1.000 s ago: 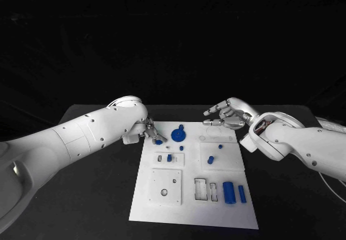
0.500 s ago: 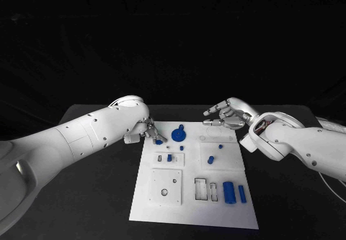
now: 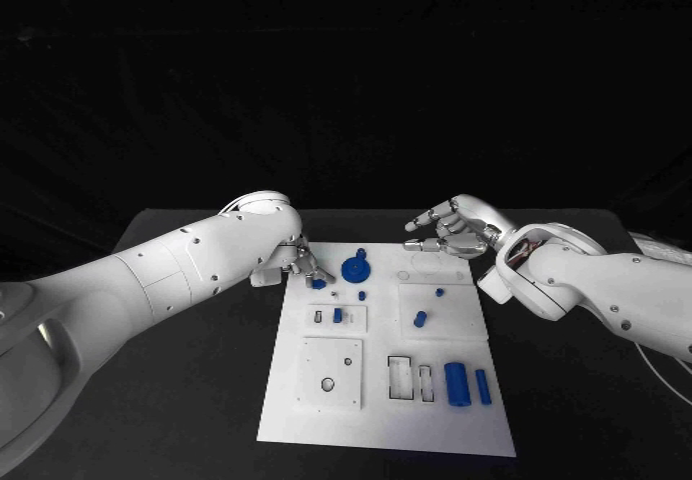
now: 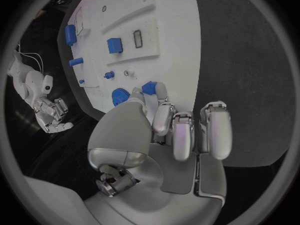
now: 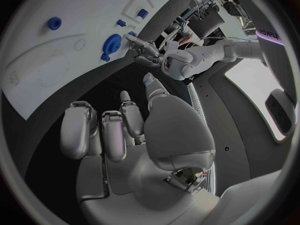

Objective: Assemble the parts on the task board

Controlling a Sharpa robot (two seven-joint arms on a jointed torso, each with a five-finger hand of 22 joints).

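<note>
The white task board lies in the middle of the black table. My left hand is at the board's far left corner and pinches a small blue part between thumb and fingertip; the left wrist view shows the same blue part at the fingertips. A blue gear stands just right of it on the board. My right hand hovers over the board's far right corner, its fingers apart and holding nothing. From the right wrist, the right hand faces the gear.
Small blue pegs stand mid-board. A blue cylinder and a blue bar lie near the right edge beside two slots. A raised white square sits at the near left. Black table flanks the board.
My left arm has edged slightly toward the board, with the small blue part still in its fingers. The right hand has barely moved.
</note>
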